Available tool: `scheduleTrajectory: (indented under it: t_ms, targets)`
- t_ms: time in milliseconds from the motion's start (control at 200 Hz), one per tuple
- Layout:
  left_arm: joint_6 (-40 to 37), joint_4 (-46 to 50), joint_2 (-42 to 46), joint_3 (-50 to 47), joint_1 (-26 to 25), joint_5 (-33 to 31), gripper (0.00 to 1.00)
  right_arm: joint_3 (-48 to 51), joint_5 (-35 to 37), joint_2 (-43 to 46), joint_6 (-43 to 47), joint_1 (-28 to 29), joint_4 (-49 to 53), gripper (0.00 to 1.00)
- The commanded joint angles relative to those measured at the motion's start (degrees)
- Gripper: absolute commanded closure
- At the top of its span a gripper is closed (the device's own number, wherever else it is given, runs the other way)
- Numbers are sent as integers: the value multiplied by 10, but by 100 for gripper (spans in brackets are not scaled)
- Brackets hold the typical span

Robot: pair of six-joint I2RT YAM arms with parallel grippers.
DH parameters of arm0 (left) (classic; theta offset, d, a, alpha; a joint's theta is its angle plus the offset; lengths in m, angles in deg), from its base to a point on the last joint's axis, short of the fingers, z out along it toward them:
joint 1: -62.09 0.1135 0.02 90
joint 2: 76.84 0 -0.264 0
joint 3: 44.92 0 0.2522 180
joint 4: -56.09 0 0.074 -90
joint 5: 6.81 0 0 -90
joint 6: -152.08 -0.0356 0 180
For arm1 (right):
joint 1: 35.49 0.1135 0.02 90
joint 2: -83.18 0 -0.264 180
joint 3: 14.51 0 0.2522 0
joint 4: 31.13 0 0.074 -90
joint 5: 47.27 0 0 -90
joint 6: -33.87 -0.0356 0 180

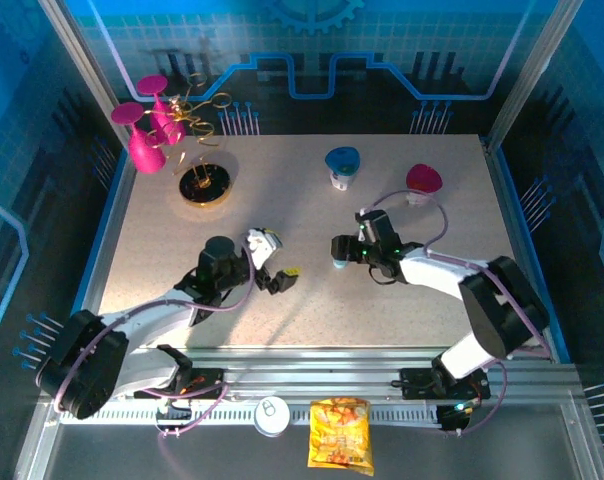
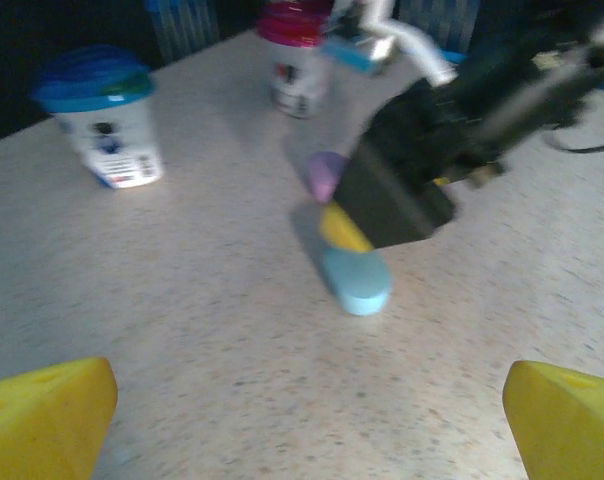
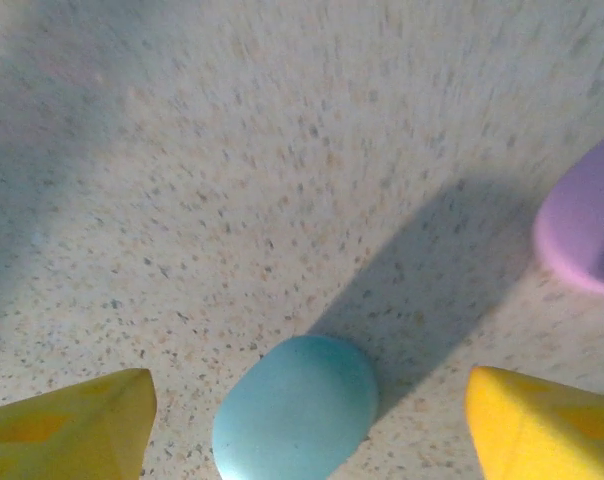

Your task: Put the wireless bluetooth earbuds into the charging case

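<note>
**Top view.** No writing can be read. The snack bag (image 1: 340, 436) on the near rail has an orange and yellow print too small to make out, and the can (image 1: 273, 415) beside it shows its plain top. At the back of the worktop (image 1: 312, 320) stand a blue-lidded cup (image 1: 342, 166) and a pink-lidded cup (image 1: 423, 181). To the left are a gold wire stand (image 1: 204, 185) and pink goblets (image 1: 147, 130). The left gripper (image 1: 282, 276) is mid-worktop and a short way from the right gripper (image 1: 339, 252), which sits over the blue case (image 1: 339, 266).

**Left wrist view.** Both cups have white labels with dark print, blurred past reading. The left gripper (image 2: 307, 430) has its yellow fingers (image 2: 47, 415) spread wide with bare worktop between them. Ahead, the pill-shaped blue case (image 2: 355, 280) lies flat. The black right gripper (image 2: 402, 185) covers its far end and half hides a lilac piece (image 2: 327, 175); I cannot tell whether that is a bud or a case.

**Right wrist view.** The right gripper (image 3: 307, 430) has its fingers (image 3: 67, 425) apart. The blue case (image 3: 297, 405) lies between them with a gap on each side. The lilac piece (image 3: 582, 235) lies near the right edge, apart from the case.
</note>
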State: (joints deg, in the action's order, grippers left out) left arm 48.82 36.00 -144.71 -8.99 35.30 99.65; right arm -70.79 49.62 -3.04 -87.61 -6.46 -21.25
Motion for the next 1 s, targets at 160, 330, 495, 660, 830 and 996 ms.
scheduleTrajectory:
  t_ms: [160, 330, 495, 660, 830, 996]
  targets:
    - [20, -39, 69, -39, 51, -196, 1, 56, 160, 145, 163, -44, -28, 0]
    - [13, -87, 42, -67, 91, -248, 1, 128, 151, 194, 217, -119, -135, 0]
    - [24, -164, -23, -93, 125, -270, 1, 158, 121, 218, 287, -175, -198, 0]
    - [34, -259, -87, -104, 154, -266, 1, 166, 69, 169, 298, -245, -234, 0]
    - [60, -275, -158, -70, 192, -256, 1, 202, 21, 83, 279, -259, -377, 0]
    - [96, -294, -194, -64, 245, -177, 1, 213, -18, 36, 302, -265, -452, 0]
